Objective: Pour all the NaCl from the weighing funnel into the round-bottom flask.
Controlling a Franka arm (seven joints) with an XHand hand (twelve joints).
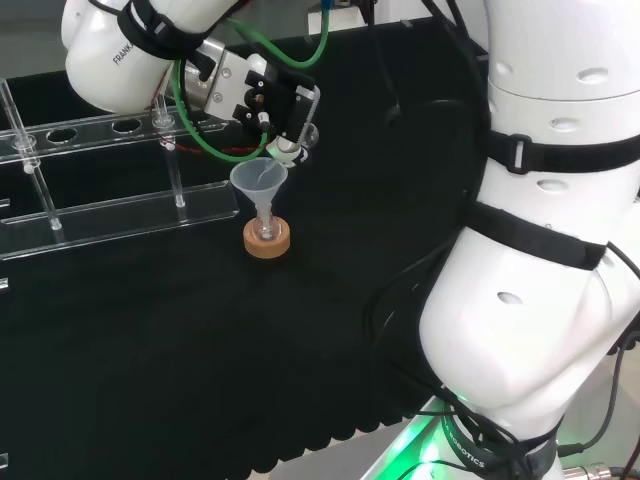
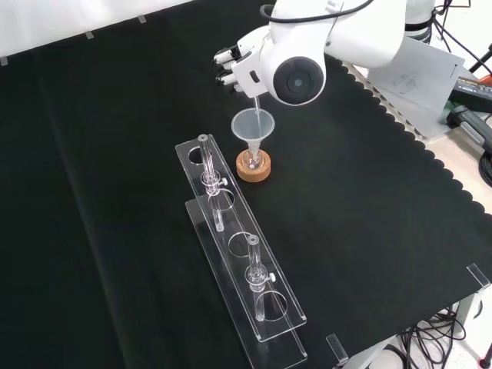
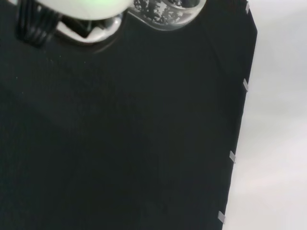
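Weighing funnel, gripped by hand, w/ grains left, should be tipped steadily over funnel.

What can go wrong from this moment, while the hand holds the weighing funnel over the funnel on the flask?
1. The weighing funnel's narrow spout hangs near the rim of the plastic funnel, so grains may fall onto the black cloth.
2. White grains cling inside the weighing funnel; some NaCl might stay behind.
3. The hand is close above; a bump could tip the plastic funnel or the small flask on its cork ring.
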